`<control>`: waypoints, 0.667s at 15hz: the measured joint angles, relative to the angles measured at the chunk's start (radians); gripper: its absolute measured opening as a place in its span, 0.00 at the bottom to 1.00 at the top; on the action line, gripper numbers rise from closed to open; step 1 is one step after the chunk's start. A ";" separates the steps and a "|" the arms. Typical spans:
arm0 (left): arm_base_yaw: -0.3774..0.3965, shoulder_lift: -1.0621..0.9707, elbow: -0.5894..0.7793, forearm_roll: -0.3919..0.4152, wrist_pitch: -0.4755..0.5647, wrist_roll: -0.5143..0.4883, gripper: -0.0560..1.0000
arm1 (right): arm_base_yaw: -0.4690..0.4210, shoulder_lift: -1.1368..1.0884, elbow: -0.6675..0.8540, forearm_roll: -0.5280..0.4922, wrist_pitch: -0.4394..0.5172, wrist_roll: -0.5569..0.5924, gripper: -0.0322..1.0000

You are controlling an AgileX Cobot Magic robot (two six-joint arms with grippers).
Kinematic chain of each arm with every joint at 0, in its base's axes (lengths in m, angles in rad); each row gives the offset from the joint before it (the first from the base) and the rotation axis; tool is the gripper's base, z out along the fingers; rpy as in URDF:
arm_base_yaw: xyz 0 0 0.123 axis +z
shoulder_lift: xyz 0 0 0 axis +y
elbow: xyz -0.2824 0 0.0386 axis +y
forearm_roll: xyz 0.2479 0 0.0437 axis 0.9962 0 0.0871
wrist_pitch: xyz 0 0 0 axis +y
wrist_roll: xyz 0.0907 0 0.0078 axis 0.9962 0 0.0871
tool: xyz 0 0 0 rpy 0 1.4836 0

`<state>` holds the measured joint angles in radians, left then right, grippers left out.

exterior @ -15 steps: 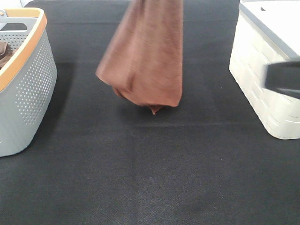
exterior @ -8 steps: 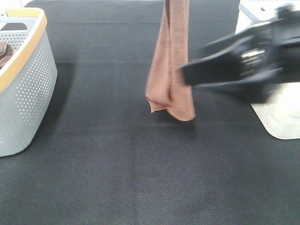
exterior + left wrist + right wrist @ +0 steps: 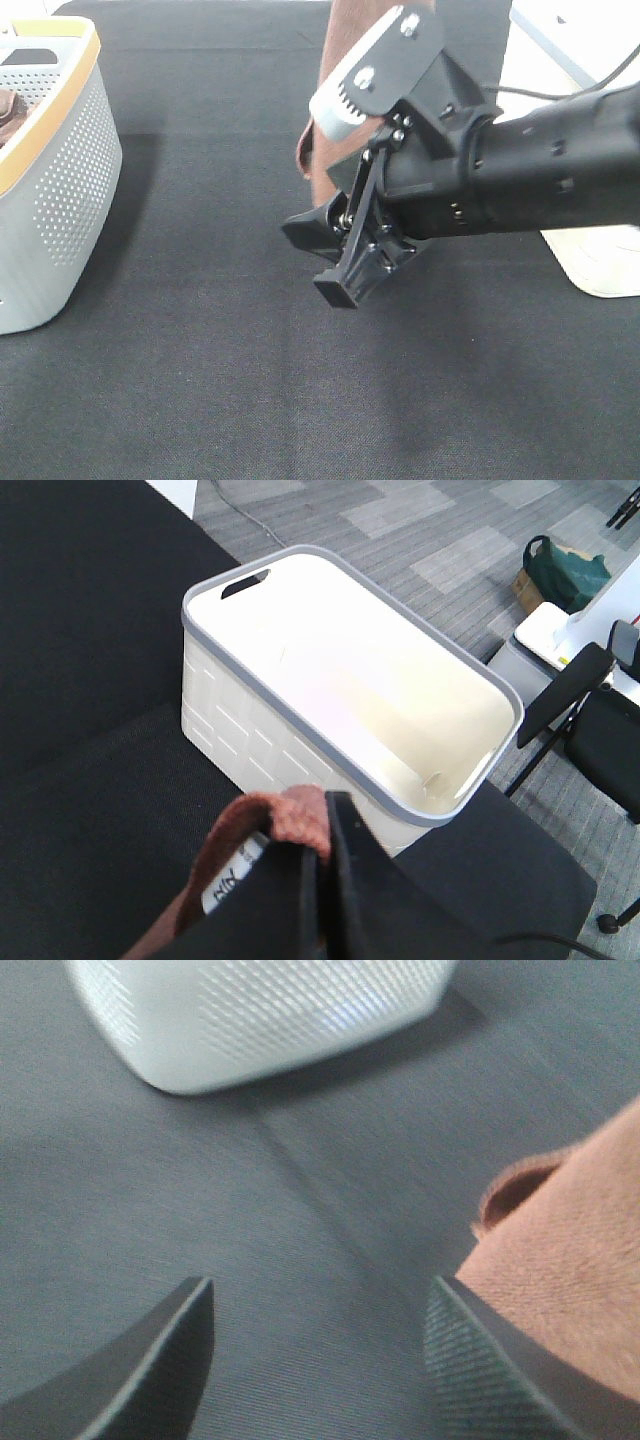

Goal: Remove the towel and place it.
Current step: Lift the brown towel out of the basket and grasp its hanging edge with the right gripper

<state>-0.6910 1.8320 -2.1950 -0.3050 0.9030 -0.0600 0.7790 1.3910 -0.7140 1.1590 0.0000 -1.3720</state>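
The reddish-brown towel [image 3: 322,130] hangs down from above the top edge of the exterior high view, over the middle of the black table. My left gripper [image 3: 322,825] is shut on the towel's [image 3: 290,818] top corner beside its white tag [image 3: 230,880], high over the middle of the table. My right gripper [image 3: 325,262] reaches across the middle, open, with its fingers at the towel's lower end. In the right wrist view the right gripper [image 3: 320,1360] is open and empty, with the towel's hem [image 3: 560,1260] just beside one finger. The arm hides the towel's bottom edge in the exterior high view.
A grey perforated basket [image 3: 60,180] with an orange rim stands at the left edge and holds a darker brown cloth [image 3: 8,110]. It also shows in the right wrist view [image 3: 250,1010]. A white basket [image 3: 600,265] with a grey rim [image 3: 245,690] stands at the right, partly behind my right arm.
My right arm has swung in from the right edge to the towel's lower end. The hanging towel has turned from wide to narrow and shifted a little to the right.
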 joint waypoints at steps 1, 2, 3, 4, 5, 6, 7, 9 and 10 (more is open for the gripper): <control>0.000 -0.002 0.000 -0.002 -0.002 0.000 0.05 | 0.000 0.010 -0.005 0.000 -0.017 0.000 0.60; 0.000 -0.001 0.000 -0.002 -0.002 0.000 0.05 | 0.000 0.013 -0.020 0.000 -0.011 0.000 0.60; 0.000 0.000 0.000 -0.002 -0.008 0.000 0.05 | 0.000 0.013 -0.053 0.001 0.012 0.000 0.60; 0.000 0.000 0.000 -0.002 -0.012 0.000 0.05 | 0.000 0.013 -0.063 0.001 0.017 0.000 0.60; 0.000 0.000 0.000 -0.002 -0.012 0.000 0.05 | 0.000 0.013 -0.063 0.001 0.017 0.000 0.60; 0.000 0.000 0.000 -0.002 -0.012 0.000 0.05 | 0.000 0.014 -0.067 0.001 0.013 0.000 0.60; 0.000 0.000 0.000 -0.002 -0.012 0.000 0.05 | 0.000 0.026 -0.067 0.001 -0.025 0.003 0.60; 0.000 0.000 0.000 -0.002 -0.012 0.000 0.05 | 0.000 0.061 -0.067 0.028 -0.146 0.014 0.60; 0.000 0.000 0.000 -0.002 -0.012 0.000 0.05 | 0.000 0.069 -0.068 0.053 -0.192 0.028 0.60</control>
<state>-0.6910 1.8320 -2.1950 -0.3070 0.8910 -0.0600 0.7790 1.4600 -0.7820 1.2120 -0.1920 -1.3440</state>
